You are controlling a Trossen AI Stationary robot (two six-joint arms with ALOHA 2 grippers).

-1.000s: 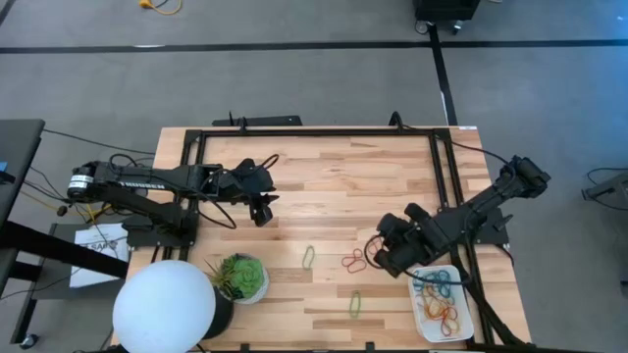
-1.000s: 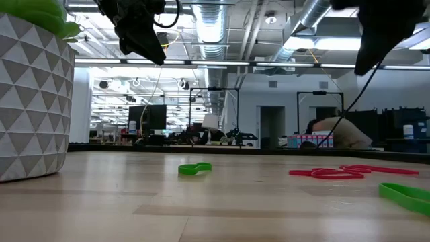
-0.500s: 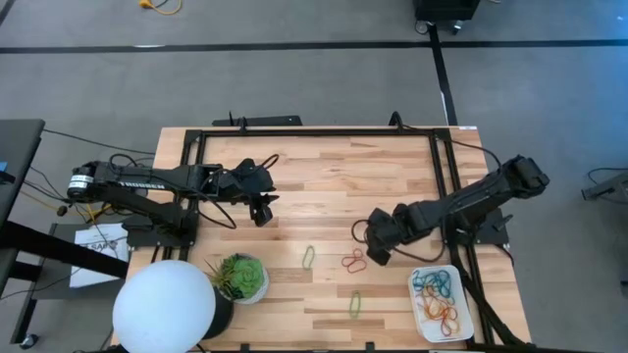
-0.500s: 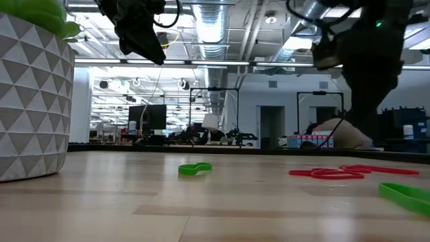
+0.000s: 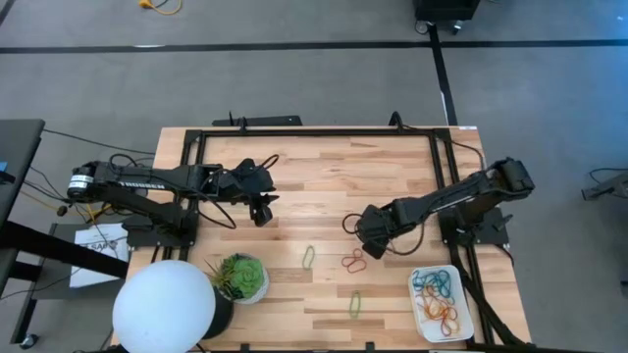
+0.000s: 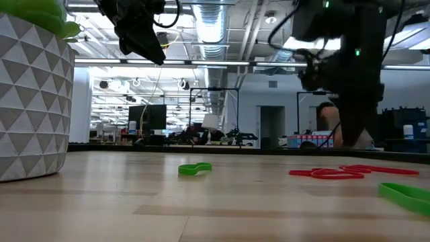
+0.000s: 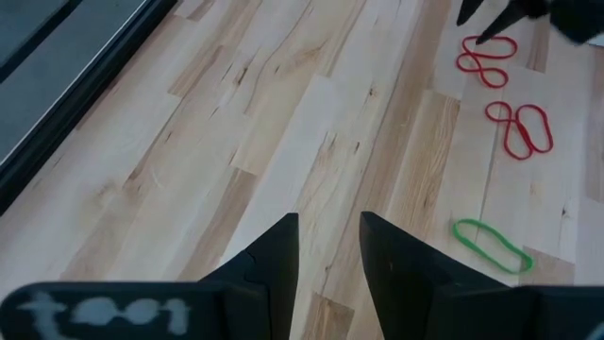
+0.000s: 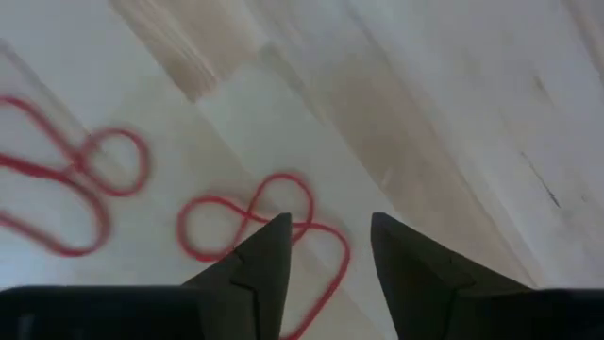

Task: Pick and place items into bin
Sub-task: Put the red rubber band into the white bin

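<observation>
Surface: light butcher-block wooden table (image 5: 324, 176) with a black frame rail round its edges, standing on grey floor crossed by dark tape lines.

Right gripper (image 5: 367, 247) sits above the table near the middle, just beside two red bands (image 5: 352, 261). Its fingers (image 8: 264, 260) are parted with nothing between them; in the wrist view one twisted red band (image 8: 260, 227) lies on the wood right under the gap, a second red one close by.

Left gripper (image 5: 261, 213) hangs over the left half of the table, well apart from the bands. Its fingers (image 7: 274, 260) stand slightly apart, holding nothing.

Loose items on the wood: a green band (image 5: 308, 257) left of the red pair, another green band (image 5: 355, 304) nearer the front edge.

Bin (image 5: 416, 304): white tray at the front right corner of the table, already holding a tangle of teal, yellow and red bands (image 5: 439, 296).

Front left corner: potted plant (image 5: 241, 277) beside a large white globe lamp (image 5: 163, 306).

Low view: room behind is an open workshop, exposed ceiling ducts (image 6: 215, 27), strip lighting, desks and frames far back. A person (image 6: 336, 131) shows bent over at the right, partly hidden by the right arm.
</observation>
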